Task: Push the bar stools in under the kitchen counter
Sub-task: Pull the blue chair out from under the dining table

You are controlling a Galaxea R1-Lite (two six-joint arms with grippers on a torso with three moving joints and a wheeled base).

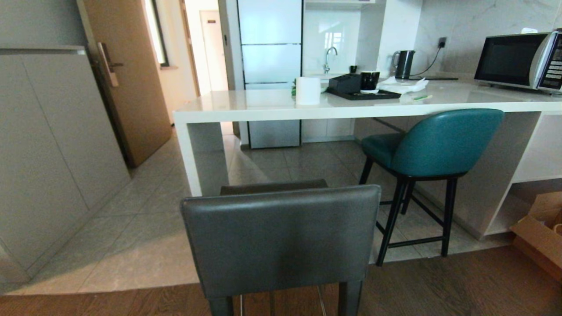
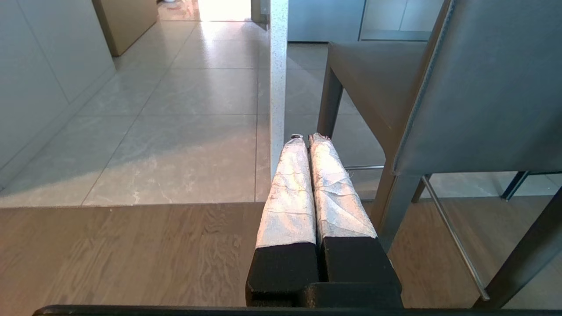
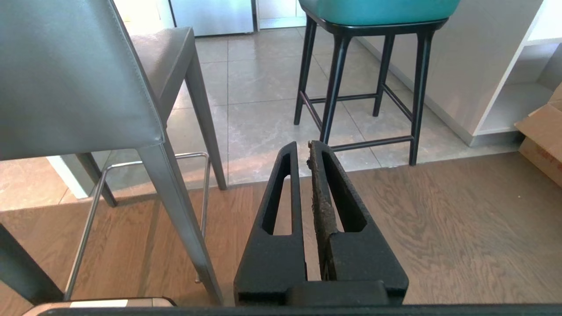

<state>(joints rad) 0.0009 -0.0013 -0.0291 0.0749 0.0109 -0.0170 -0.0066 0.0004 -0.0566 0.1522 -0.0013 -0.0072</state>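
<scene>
Grey stool (image 1: 281,239) stood clear of the kitchen counter (image 1: 246,109), off its end-panel corner, teal stool (image 1: 432,149) half under its front edge; left gripper (image 2: 312,137) and right gripper (image 3: 303,147) pressed together, empty; an off-centre push would likely swing it into that panel.

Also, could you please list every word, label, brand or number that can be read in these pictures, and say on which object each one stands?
No text can be read in any view.
Microwave: its button panel carries markings, too small and blurred to read.
Cardboard box: a trace of red print at the edge, cut off and illegible.
Tray items on the kitchen counter: no legible label.
</scene>
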